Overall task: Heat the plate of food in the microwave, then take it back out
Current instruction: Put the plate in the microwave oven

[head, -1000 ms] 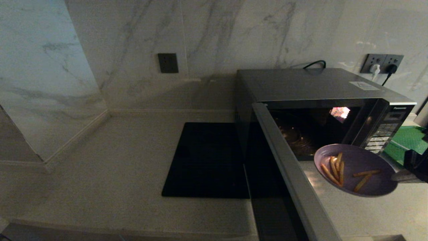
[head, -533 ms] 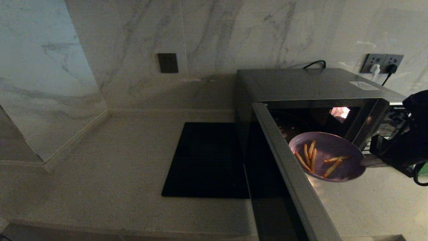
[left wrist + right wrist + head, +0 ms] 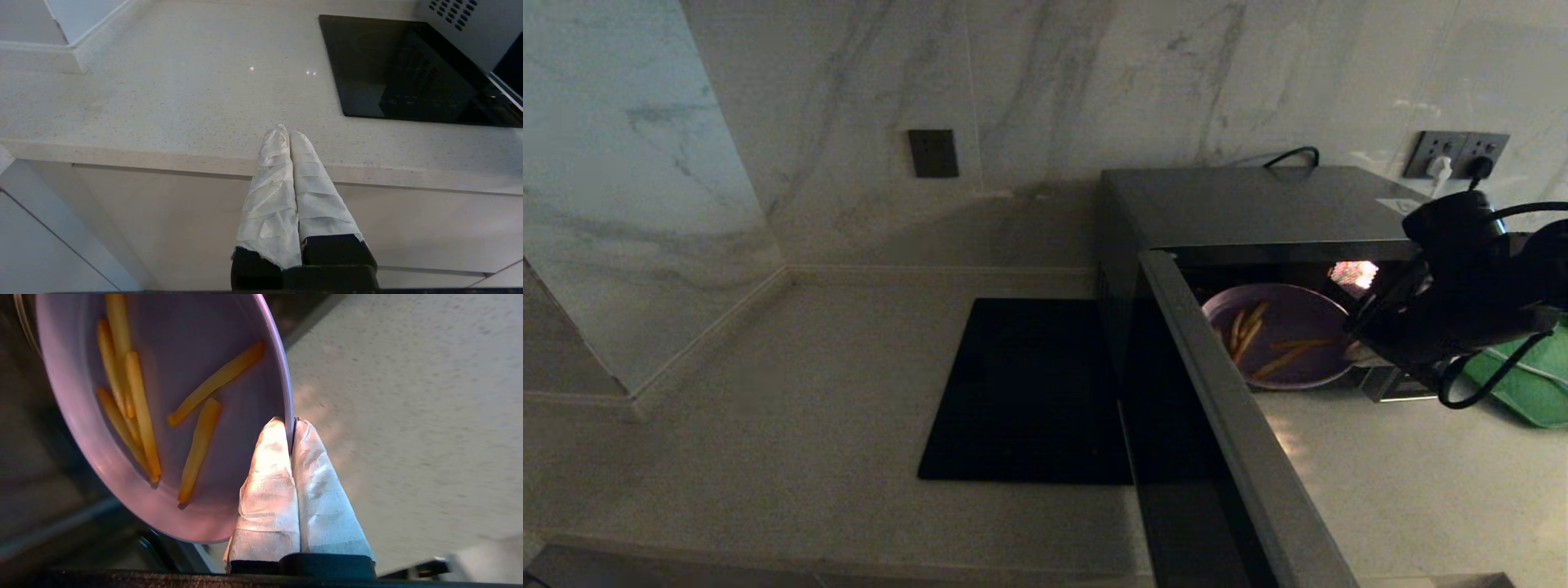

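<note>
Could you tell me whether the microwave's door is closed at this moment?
No, the microwave has its door swung wide open, and the right gripper holds the plate of fries in the opening.

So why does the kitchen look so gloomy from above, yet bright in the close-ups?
Head view: dim, with one glowing patch inside the silver-grey microwave. Right wrist view: light glares on the right pincer's taped fingers; countertop smeared. Left wrist view: evenly lit, sharp, small glints on the counter.

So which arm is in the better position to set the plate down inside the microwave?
The right. Its fingers already pinch the rim of the plate of food, held at the microwave opening. The left gripper is shut and parked by the counter edge, far away.
</note>
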Controlling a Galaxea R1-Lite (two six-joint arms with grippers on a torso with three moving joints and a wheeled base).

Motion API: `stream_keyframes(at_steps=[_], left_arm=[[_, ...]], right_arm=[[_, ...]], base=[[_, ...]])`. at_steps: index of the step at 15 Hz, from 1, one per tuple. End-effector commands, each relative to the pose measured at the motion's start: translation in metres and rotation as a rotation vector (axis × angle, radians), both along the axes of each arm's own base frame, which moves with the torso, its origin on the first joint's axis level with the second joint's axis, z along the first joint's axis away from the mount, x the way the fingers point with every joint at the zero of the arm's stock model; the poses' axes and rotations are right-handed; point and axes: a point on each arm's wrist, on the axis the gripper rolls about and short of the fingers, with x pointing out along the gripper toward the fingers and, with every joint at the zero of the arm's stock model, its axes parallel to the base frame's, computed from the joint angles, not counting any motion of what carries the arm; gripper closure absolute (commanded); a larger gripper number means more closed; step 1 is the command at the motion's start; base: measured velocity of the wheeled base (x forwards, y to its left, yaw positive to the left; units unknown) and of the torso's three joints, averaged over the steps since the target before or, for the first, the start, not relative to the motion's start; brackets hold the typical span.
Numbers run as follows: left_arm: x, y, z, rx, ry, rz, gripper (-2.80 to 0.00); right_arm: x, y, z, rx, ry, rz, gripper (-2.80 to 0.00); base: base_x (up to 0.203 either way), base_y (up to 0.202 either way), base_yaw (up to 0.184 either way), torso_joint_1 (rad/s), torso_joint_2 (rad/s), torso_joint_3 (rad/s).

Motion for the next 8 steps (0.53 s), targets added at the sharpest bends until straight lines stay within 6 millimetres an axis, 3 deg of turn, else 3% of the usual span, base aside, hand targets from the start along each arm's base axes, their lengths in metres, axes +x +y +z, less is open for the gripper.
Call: stream_keyframes(at_steps=[1,8], left_arm=[[0.000,0.000,0.000,0.000,0.000,0.001,0.00],[0.000,0.000,0.000,-0.001,0.000,0.001,0.00]], right_arm=[[0.011,0.001,-0.007,0.033,0.012,-0.041,0.00],[0.021,0.001,-0.009,0.144,-0.010,-0.218,0.00]], base=[[0.000,0.000,0.000,0.000,0.00,0.000],[0.000,0.000,0.000,0.000,0.00,0.000]])
